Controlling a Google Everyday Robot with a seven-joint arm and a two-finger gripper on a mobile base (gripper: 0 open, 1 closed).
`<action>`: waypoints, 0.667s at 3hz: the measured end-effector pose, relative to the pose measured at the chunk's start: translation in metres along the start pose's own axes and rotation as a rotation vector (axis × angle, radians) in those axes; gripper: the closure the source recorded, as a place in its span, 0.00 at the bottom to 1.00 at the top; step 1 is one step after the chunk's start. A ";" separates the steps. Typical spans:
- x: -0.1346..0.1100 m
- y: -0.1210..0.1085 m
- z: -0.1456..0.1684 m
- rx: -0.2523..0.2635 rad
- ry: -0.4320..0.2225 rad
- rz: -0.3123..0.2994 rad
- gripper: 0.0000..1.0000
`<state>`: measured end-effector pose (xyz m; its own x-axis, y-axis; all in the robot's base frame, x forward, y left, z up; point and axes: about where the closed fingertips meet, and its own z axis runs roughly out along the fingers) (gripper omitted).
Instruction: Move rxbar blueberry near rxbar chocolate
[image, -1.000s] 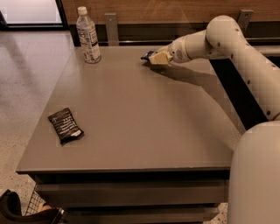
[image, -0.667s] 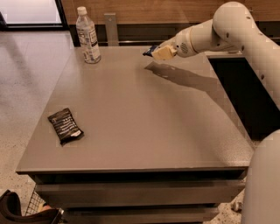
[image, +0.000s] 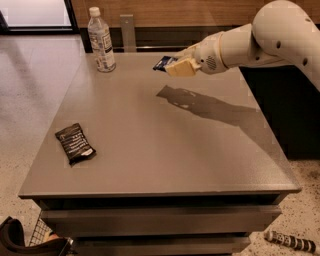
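"Two bars in play. Where is the nearer one?"

"The rxbar chocolate (image: 75, 144) lies flat toward the front-left of the table (image: 165, 170), with nothing touching it."

"And farther back?"

"Past the middle, a shadow (image: 200, 102) falls on the tabletop. Above it the gripper (image: 173, 65) hangs over the far part of the table, its fingers clamped on the rxbar blueberry (image: 161, 62), whose dark blue end sticks out to the left. The bar looks clear of the surface, since the shadow sits apart from it. Beyond, near the far-left corner, a water bottle (image: 101, 40) stands upright."

"So how much is done?"

"The pick-up looks finished — the bar is in hand and off the table. What remains is the larger part: the two bars are well apart, so the arm (image: 250, 42) has to carry the rxbar blueberry across toward the front-left and set it down just beside the rxbar chocolate — without bumping it."
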<state>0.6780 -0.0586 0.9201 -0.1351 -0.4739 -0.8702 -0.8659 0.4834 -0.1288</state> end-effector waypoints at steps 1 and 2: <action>0.005 0.044 -0.005 -0.022 -0.040 -0.019 1.00; 0.009 0.088 -0.004 -0.074 -0.083 -0.046 1.00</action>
<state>0.5991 -0.0232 0.9027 -0.0565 -0.4302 -0.9010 -0.9037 0.4057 -0.1370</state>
